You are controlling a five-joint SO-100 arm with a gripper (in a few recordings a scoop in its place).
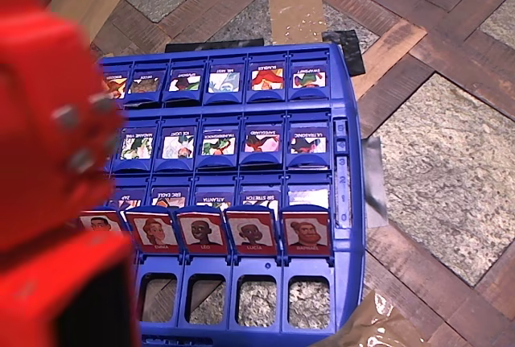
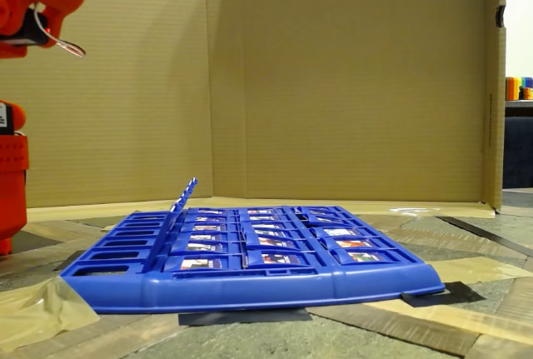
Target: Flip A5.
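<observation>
Overhead view looks down, close; fixed view low, table-level (side-on) — both share blue board (image 1: 241, 162).

You're looking at a makeshift robot test bench, not a home. A cardboard backdrop (image 2: 333, 76) walls off the far side. Tape (image 2: 37, 309) pins the blue game board (image 2: 250, 280) to a patchwork wood-and-stone tabletop (image 1: 451, 162).

Glossy blue plastic game board (image 2: 250, 280), matt corrugated cardboard backdrop (image 2: 350, 76), wood-grain table (image 1: 451, 162)
</observation>
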